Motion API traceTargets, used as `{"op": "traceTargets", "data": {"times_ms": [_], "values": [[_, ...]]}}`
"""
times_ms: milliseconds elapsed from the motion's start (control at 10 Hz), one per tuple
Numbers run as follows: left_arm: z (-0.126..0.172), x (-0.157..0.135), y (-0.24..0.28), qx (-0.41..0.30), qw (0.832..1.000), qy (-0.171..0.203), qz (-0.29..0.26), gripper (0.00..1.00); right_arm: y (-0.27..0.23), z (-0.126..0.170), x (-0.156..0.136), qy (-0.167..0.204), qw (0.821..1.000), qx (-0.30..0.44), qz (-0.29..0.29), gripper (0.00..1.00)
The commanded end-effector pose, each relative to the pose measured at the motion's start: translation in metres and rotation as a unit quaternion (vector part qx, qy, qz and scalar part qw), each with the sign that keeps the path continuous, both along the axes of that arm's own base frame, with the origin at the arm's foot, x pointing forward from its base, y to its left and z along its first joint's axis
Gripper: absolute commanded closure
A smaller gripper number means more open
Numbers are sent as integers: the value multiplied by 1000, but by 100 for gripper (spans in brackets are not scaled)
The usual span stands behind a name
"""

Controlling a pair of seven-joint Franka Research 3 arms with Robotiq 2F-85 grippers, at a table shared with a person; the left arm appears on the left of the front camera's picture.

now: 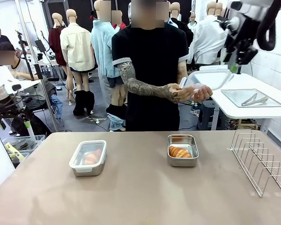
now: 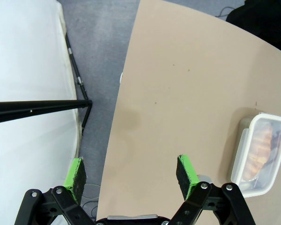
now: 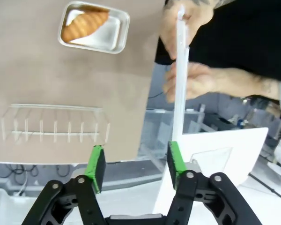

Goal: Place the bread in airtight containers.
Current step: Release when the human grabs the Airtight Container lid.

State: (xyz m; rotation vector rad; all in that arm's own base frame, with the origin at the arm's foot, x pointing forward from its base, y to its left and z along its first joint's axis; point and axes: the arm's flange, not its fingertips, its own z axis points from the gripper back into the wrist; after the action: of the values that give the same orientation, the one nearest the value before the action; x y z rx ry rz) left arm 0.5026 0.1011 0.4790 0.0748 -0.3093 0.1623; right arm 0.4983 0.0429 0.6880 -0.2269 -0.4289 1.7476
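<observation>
Right pincer [image 3: 135, 161], black with green pads, hangs high at the far right, above and beyond the desk's far edge, its jaws parted. One pad touches, or lies just beside, the edge of the clear plastic white-rimmed lid [image 1: 210, 78]; whether it grips cannot be told. The person's hands [image 1: 189, 92] hold that lid edge-on, its long axis running from the pincer toward them.

Open shiny steel tin [image 1: 182, 150] with a golden-brown croissant [image 1: 179, 152] inside sits right of centre on the tan desk [image 1: 140, 197], below and nearer than the lid. The person's hands are judged nearer to it than either pincer.

Left pincer [image 2: 133, 176] stands wide open and empty over the desk's left edge. The second steel tin [image 1: 88, 158], already lidded over its croissant [image 1: 92, 157], lies to its right, well apart.
</observation>
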Motion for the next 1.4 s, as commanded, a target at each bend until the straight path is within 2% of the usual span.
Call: {"op": "traceTargets", "data": {"times_ms": [0, 100, 300, 800, 1000, 1300], "values": [[0, -2, 0, 4, 1000, 0, 3, 0, -21, -10, -16, 29, 999, 12, 32, 0], [0, -2, 0, 4, 1000, 0, 3, 0, -36, -14, -19, 56, 997, 29, 42, 0], [0, -2, 0, 4, 1000, 0, 3, 0, -65, -24, -7, 100, 992, 75, 15, 0], [0, -2, 0, 4, 1000, 0, 3, 0, -124, -75, 20, 161, 975, 152, 6, 0], [0, -2, 0, 4, 1000, 0, 3, 0, -132, -93, 23, 168, 972, 162, -6, 0], [0, -2, 0, 4, 1000, 0, 3, 0, -126, -87, 15, 159, 977, 143, -6, 0]]}}
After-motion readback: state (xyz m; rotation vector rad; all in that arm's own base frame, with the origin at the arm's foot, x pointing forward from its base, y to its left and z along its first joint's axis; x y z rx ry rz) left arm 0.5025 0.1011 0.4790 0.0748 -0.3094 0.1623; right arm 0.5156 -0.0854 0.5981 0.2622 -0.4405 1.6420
